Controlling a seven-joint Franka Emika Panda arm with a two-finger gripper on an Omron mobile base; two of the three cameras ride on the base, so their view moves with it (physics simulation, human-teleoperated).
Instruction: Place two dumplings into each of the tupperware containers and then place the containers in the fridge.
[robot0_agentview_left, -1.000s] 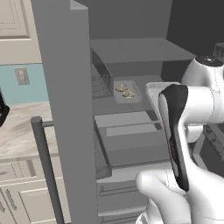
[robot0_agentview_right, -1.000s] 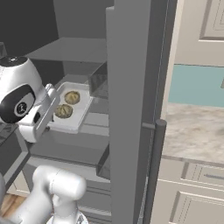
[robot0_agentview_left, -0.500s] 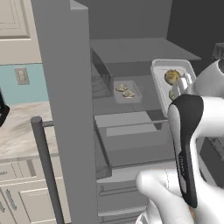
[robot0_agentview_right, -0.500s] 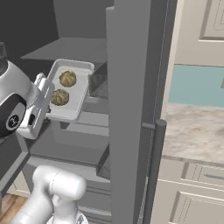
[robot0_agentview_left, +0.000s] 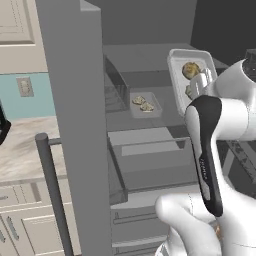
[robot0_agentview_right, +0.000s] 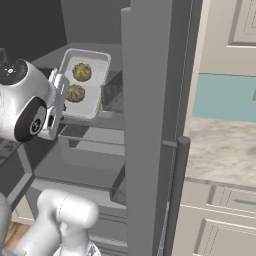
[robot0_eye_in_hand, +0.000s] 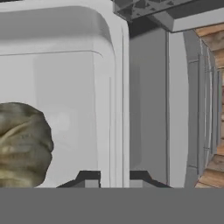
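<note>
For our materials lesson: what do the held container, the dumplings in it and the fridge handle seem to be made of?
Held container: pale, smooth, probably plastic, with rounded moulded rim.
Dumplings: matte tan dough, crimped folds.
Fridge handle: dark grey bar, likely metal or coated plastic; the rendering leaves that open.

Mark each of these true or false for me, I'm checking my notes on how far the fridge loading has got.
1. The fridge stands open. True.
2. The tool grips a container by its rim. True: in the hand view its tips sit either side of the rim.
3. The held container is empty. False: it carries two dumplings.
4. The held container rests flat on a shelf. False: it is up in the air in front of the shelves, tilted.
5. Another container with two dumplings already sits on a fridge shelf. True.
</note>
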